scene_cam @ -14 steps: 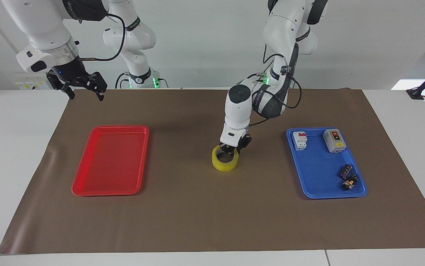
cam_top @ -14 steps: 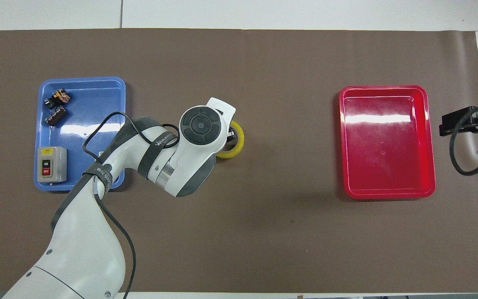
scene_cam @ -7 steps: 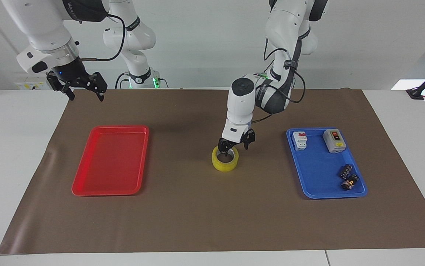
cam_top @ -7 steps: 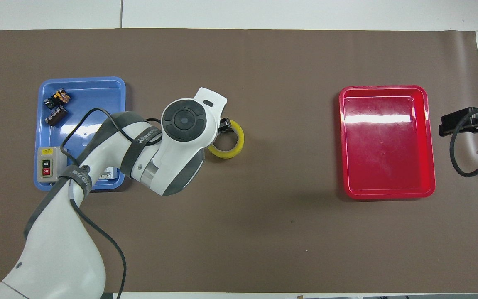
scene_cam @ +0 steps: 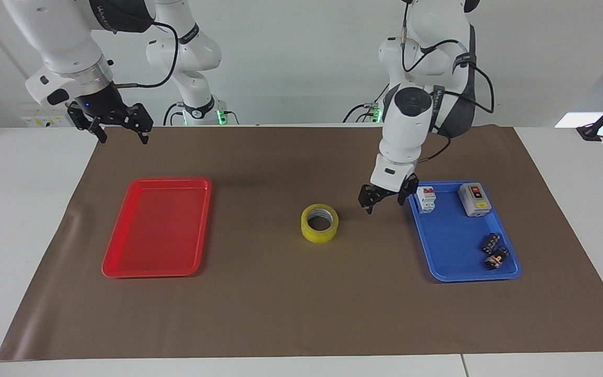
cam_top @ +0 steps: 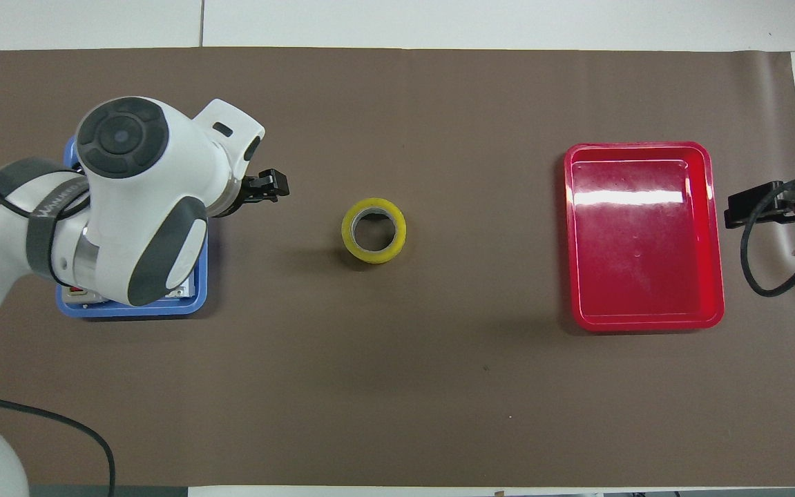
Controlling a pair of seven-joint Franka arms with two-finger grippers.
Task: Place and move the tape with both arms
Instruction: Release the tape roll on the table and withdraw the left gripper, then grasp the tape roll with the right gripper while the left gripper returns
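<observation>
A robotics lab: two white arms (scene_cam: 406,125) mounted at a white worktop (scene_cam: 13,209) with brown mat (scene_cam: 259,303), bare walls.

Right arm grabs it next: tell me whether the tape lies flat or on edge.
Flat. The tape rests on the mat with its hole facing up.

The yellow translucent tape roll (scene_cam: 319,223) is lying flat on the brown paper mat (scene_cam: 280,303). The left gripper (scene_cam: 383,197) is hovering open between the roll and the blue plastic tray (scene_cam: 450,262).
</observation>
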